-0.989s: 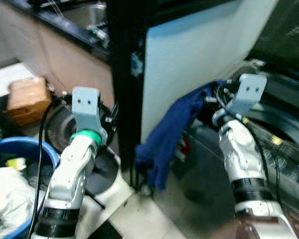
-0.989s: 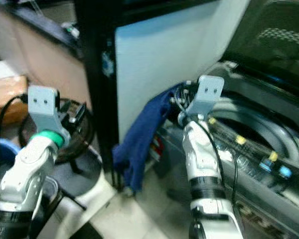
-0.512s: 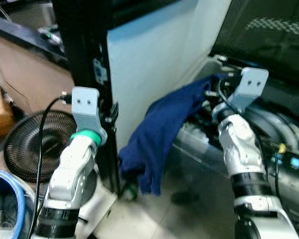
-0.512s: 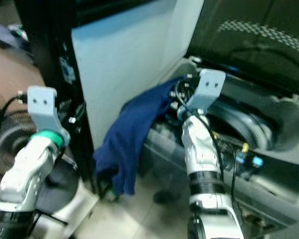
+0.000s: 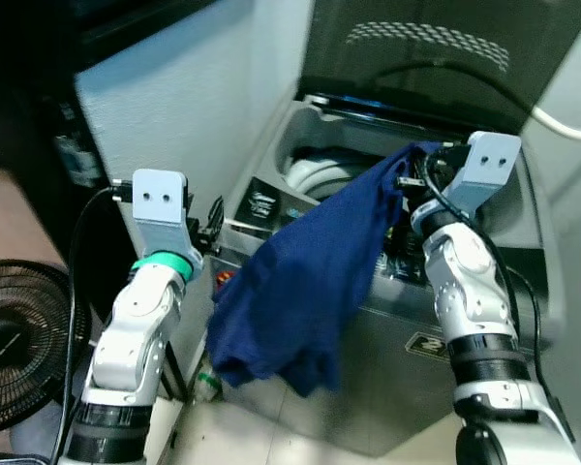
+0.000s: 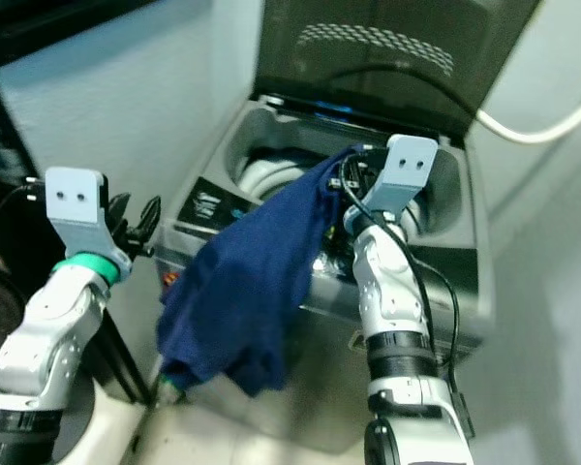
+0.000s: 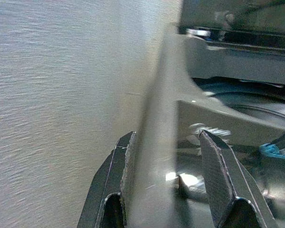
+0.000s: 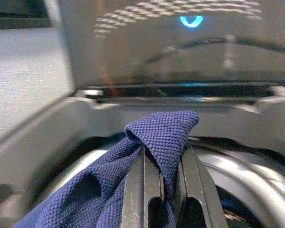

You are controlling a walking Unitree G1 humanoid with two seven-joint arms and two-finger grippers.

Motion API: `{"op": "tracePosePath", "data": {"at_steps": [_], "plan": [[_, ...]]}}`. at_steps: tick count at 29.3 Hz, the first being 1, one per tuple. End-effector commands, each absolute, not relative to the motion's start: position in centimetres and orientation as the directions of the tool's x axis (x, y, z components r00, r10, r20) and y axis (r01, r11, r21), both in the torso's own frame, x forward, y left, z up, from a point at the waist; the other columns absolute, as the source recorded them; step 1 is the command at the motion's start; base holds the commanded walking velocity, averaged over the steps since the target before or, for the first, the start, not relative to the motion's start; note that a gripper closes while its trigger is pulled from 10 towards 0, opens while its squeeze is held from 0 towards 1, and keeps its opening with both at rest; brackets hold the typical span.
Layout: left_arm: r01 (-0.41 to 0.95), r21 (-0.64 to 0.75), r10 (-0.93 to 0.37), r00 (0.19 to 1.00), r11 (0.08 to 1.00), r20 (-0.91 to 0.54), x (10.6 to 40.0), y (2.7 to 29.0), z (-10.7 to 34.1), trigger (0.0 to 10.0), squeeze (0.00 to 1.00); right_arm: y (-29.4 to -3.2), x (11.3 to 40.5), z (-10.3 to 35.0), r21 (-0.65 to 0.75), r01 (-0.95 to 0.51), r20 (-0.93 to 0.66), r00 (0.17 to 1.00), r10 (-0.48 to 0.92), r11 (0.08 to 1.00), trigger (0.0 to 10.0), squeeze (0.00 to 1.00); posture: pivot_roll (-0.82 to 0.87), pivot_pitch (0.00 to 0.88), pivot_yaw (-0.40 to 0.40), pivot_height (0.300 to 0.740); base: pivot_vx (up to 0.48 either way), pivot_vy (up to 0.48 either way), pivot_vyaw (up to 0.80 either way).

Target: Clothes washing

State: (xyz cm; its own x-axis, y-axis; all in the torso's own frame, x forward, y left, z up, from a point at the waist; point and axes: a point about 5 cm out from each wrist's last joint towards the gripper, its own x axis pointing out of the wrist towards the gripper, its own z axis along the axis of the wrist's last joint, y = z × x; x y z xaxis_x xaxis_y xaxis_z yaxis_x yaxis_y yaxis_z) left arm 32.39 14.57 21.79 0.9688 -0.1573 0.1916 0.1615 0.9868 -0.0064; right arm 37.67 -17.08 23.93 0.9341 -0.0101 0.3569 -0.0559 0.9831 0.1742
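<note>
A dark blue garment (image 5: 310, 281) hangs from my right gripper (image 8: 162, 156), which is shut on its top fold (image 8: 168, 130). The cloth drapes down over the front left of a grey top-loading washing machine (image 5: 436, 329) whose lid (image 6: 387, 58) stands raised. The right gripper (image 5: 412, 184) is held above the machine's round drum opening (image 6: 271, 174). My left gripper (image 7: 168, 161) is open with nothing between its fingers, held at the machine's left front corner (image 5: 213, 218).
A pale wall panel (image 5: 174, 107) rises left of the machine. A black floor fan (image 5: 15, 339) stands at the lower left. A white hose (image 6: 552, 121) runs along the wall at the right. Tiled floor (image 6: 271, 426) lies in front of the machine.
The camera has swung right, bringing the washing machine and its raised lid into full view. The right gripper still holds the garment, which now hangs over the machine's front.
</note>
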Motion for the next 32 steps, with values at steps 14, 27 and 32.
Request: {"op": "tracePosePath", "data": {"at_steps": [14, 27, 32], "plan": [[0.166, -0.024, -0.159, 0.969, 0.986, 0.189, 32.5, 14.4, 21.7, 10.0, 0.0, -17.2, 37.7, 24.8, 0.181, -0.058, 0.384, 0.923, -0.016, 0.982, 10.0, 0.0, 0.07, 0.006, -0.012, 0.74, 0.0, 0.0, -0.8], [0.146, -0.041, -0.132, 0.959, 0.988, 0.25, 31.9, 14.7, 22.5, 10.0, 0.0, -13.9, 37.4, 25.2, 0.154, -0.268, 0.407, 0.894, 0.186, 0.951, 10.0, 0.0, 0.08, 0.003, -0.037, 0.74, 0.0, 0.0, -0.68], [0.13, -0.026, -0.116, 0.949, 0.991, 0.294, 31.8, 14.8, 23.2, 10.0, 0.0, -12.3, 36.9, 25.5, 0.131, -0.376, 0.429, 0.856, 0.289, 0.917, 10.0, 0.0, 0.08, 0.007, -0.042, 0.74, 0.0, 0.0, 0.0]]}}
